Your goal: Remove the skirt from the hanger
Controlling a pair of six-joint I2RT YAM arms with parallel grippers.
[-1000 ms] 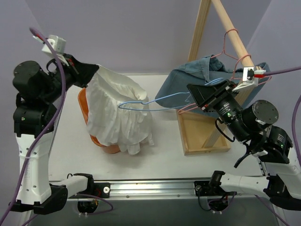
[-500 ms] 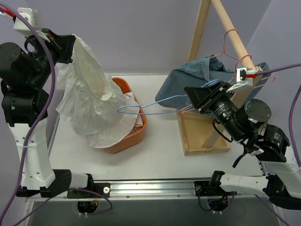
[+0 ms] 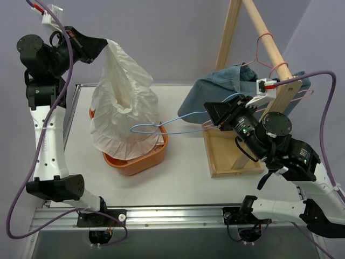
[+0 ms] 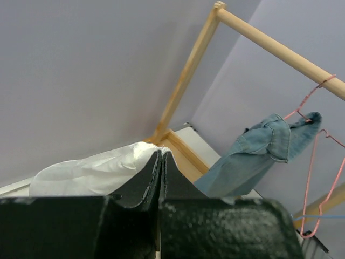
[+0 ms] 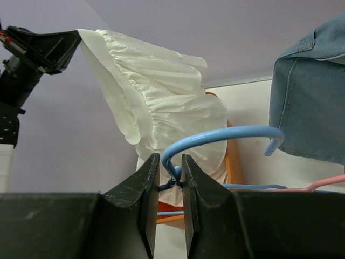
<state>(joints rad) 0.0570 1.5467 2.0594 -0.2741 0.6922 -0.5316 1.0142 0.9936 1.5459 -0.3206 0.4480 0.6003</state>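
The white skirt point(image 3: 125, 110) hangs from my left gripper point(image 3: 102, 45), which is shut on its top edge and holds it high over the orange basket point(image 3: 137, 161). The skirt's hem rests in the basket. In the left wrist view the skirt point(image 4: 89, 171) is pinched between the closed fingers. My right gripper point(image 5: 170, 171) is shut on the neck of the blue wire hanger point(image 5: 215, 139). The hanger point(image 3: 167, 124) reaches left from that gripper point(image 3: 211, 120), and its far end is in the air in front of the skirt. The skirt also shows in the right wrist view point(image 5: 161, 97).
A wooden rack point(image 3: 257, 32) stands at the right on its base frame point(image 3: 221, 162). A blue denim garment point(image 3: 215, 91) hangs on it from a pink hanger point(image 3: 264, 51).
My left gripper has moved toward the back with the skirt, which now hangs straight over the basket. The right gripper with the blue hanger has barely moved.
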